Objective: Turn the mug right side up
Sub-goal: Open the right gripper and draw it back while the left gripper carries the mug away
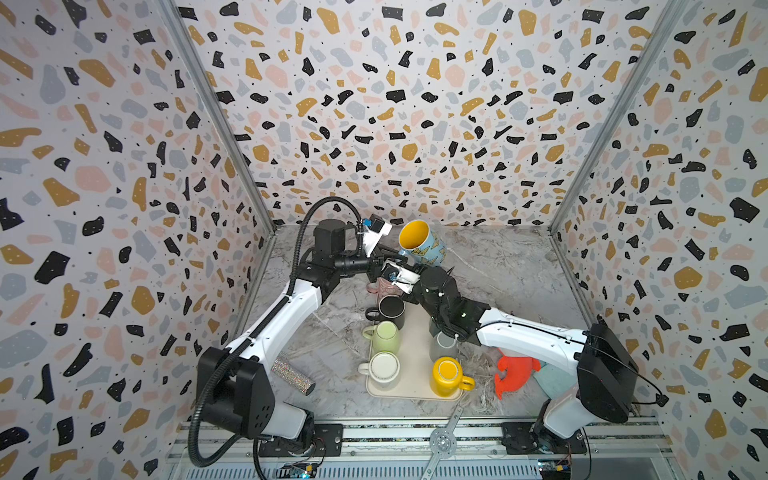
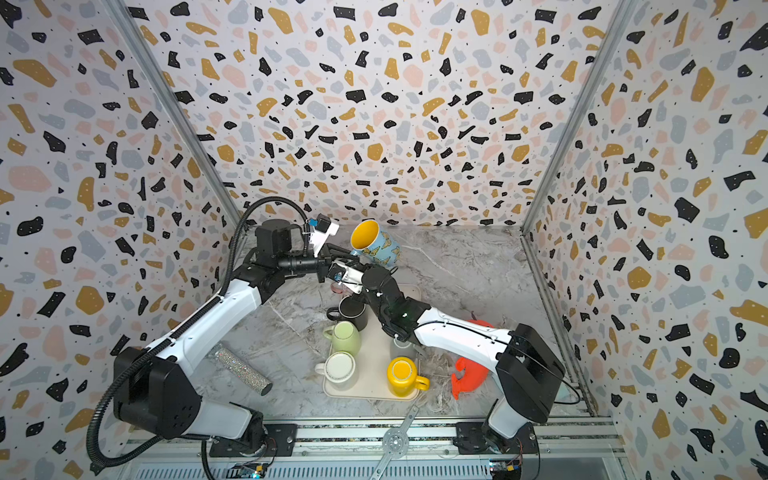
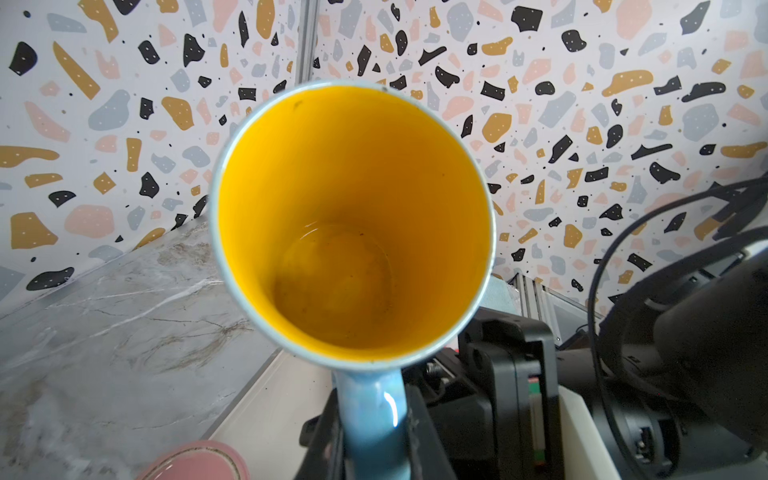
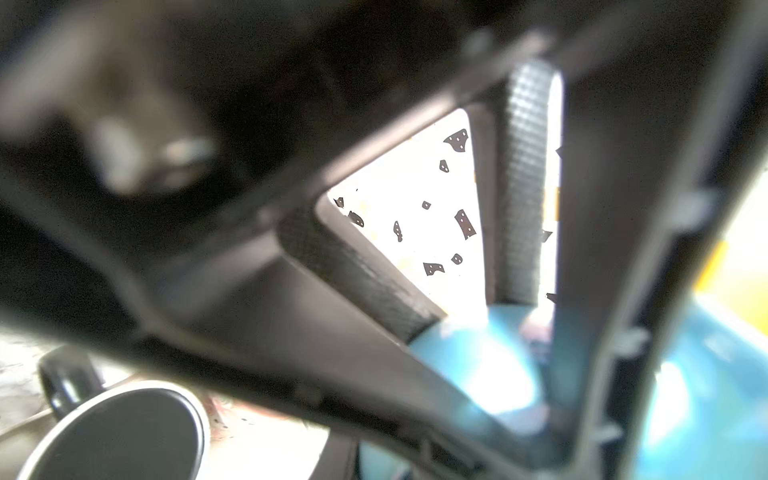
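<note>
wrist view, mug (image 3: 353,216) handle in left hand (image 3: 374,434), both top views, butterflies (image 1: 430,250)

Left hand (image 3: 374,411), right hand (image 1: 411,267) both closed

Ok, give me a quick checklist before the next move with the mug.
1. The left gripper clamps the mug by its handle: ok.
2. The right gripper is shut; its grip on the mug: cannot tell.
3. The mug is right side up: not ok, it is tilted in the air.
4. The mug is empty: ok.
5. A free spot on the tray: cannot tell, the right arm hides part.
</note>
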You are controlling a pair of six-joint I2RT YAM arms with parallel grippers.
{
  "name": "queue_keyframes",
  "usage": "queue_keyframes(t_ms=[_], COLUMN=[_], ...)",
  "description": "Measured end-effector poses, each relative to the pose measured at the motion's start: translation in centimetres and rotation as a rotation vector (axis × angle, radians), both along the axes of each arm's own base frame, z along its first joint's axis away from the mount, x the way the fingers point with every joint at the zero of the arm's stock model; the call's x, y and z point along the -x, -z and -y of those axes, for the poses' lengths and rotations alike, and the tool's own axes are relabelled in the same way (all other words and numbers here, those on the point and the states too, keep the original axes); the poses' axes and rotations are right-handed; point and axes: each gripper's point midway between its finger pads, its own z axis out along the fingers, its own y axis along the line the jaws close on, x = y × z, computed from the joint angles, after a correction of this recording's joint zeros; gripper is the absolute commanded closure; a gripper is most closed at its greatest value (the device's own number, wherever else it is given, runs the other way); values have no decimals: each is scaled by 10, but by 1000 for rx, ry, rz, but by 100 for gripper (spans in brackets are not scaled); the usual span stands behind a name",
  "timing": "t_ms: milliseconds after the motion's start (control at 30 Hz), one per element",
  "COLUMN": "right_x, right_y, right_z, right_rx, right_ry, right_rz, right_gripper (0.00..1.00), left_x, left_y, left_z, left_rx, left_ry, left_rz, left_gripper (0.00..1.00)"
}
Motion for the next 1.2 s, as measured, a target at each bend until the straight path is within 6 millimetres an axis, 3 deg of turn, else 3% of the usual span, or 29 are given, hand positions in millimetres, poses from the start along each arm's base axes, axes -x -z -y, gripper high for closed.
queue_keyframes(t_ms=[800, 1200], right_x=[-38, -33], right_y=[15, -4], right_z=[38, 53], right_rx=[-69, -138], right_ry=[98, 109], right_rz=[-52, -31], right_gripper=[58, 52], left_x=[-42, -68], left_y=[24, 42], left_z=[34, 40], left_rx=[-3, -32], left_ry=[-31, -70], left_rz=[-102, -159], left_gripper=[100, 100])
